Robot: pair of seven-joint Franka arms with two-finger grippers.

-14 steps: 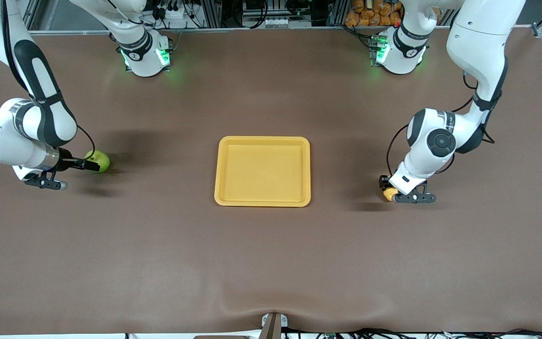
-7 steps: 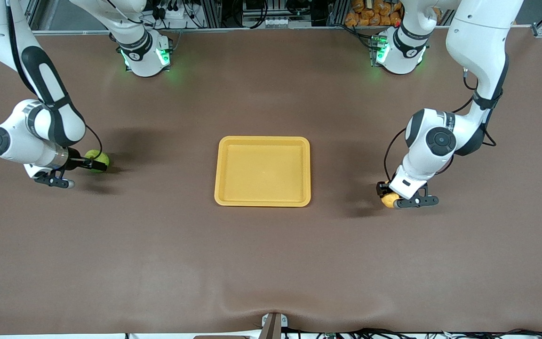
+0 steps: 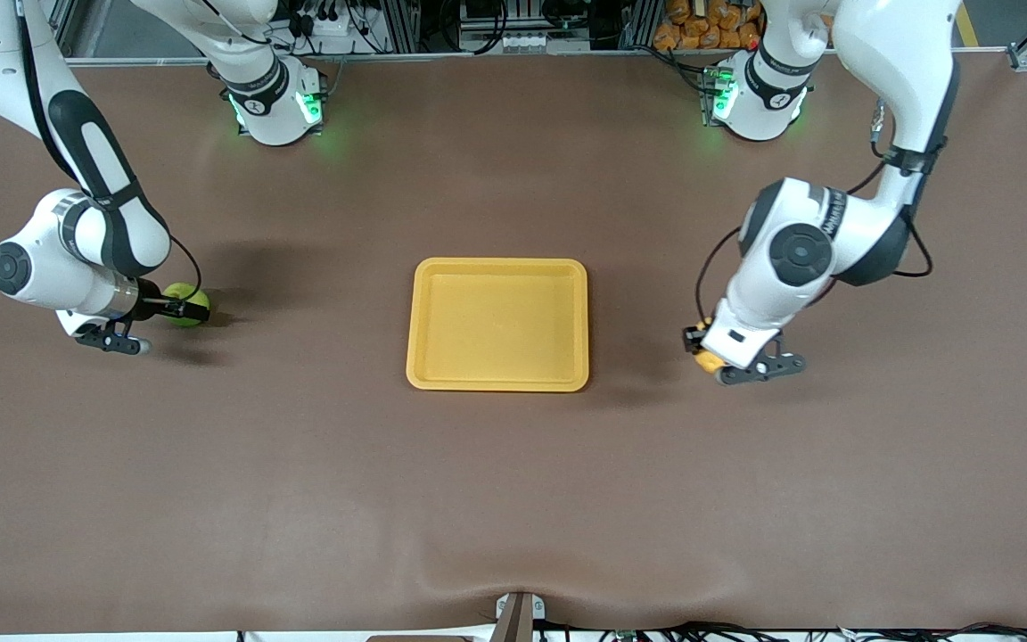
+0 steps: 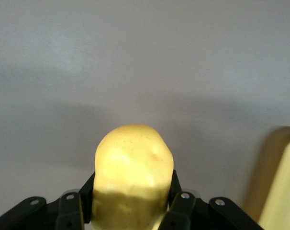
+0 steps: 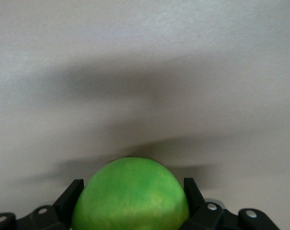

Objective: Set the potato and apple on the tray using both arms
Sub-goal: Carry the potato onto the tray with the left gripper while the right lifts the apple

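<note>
Front view: the yellow-orange tray (image 3: 497, 325) sits flat at mid-bench on the brown bench (image 3: 513, 499), with nothing on it.

Right arm: the right pincer (image 3: 176, 308) is at the right arm's end of the bench, well apart from the tray. It is clamped on the green apple (image 3: 184, 302), one finger on each side of the fruit. The shadow under the apple lies close against it, so whether the apple is lifted or touching the bench cannot be told from this view. Right wrist view: the apple (image 5: 131, 195) fills the gap between the two black fingers (image 5: 192, 193), with bare bench surface and soft shadow around it.

Left arm: the left pincer (image 3: 703, 353) is toward the left arm's end of the bench, near the tray's short edge but not over it. It grips the yellow-orange potato (image 3: 707, 359), of which only a small part shows below the wrist housing. A shadow falls on the bench between the pincer and the tray. Left wrist view: the potato (image 4: 133, 179) stands on end between the two fingers (image 4: 176, 190), which press its sides. The tray's rim (image 4: 284, 187) shows at the edge of this picture, beside the potato and apart from it.

Both fruits are off the tray, each held in its own pincer, at roughly the same level as the tray across the bench.
</note>
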